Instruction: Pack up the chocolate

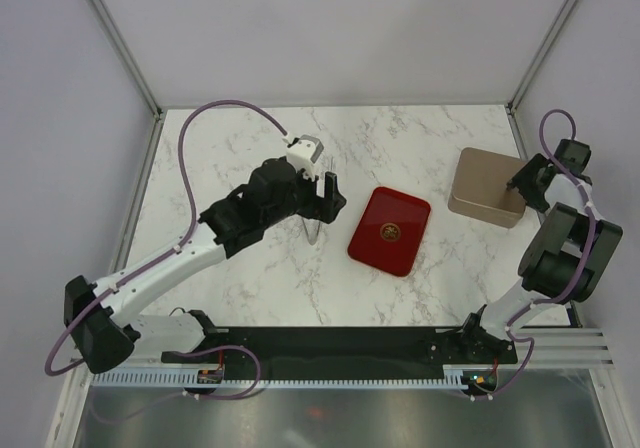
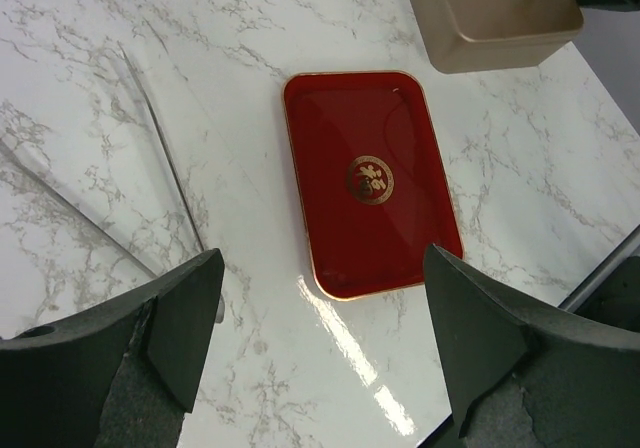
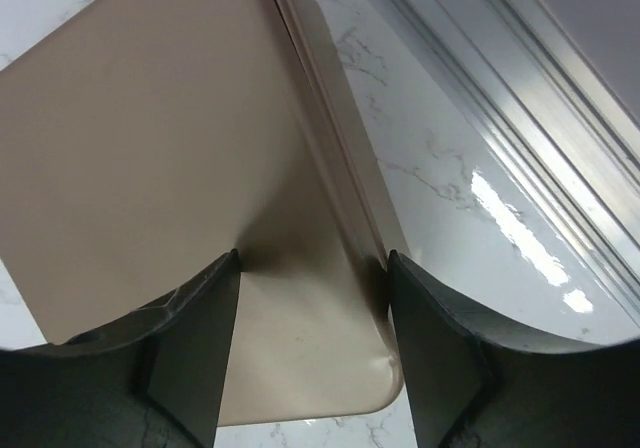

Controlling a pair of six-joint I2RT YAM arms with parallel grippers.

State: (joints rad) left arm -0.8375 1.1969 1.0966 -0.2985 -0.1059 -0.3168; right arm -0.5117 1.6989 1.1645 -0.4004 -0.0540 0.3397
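No chocolate shows in any view. The red tray (image 1: 372,240) with a gold emblem lies mid-table, and the left wrist view shows nothing lying in the tray (image 2: 345,118). My left gripper (image 1: 325,203) hovers just left of the tray, jaws wide open with nothing held between them (image 2: 322,268). A tan box (image 1: 488,186) stands at the right. My right gripper (image 1: 520,183) is at the box's right end, its fingertips on either side of one corner of the box (image 3: 150,118), and the gripper (image 3: 312,268) is closing on it.
A thin see-through piece (image 2: 150,138) lies on the marble left of the tray, under my left gripper. The tan box (image 2: 490,8) sits close to the table's right edge, where a metal frame rail (image 3: 500,118) runs alongside.
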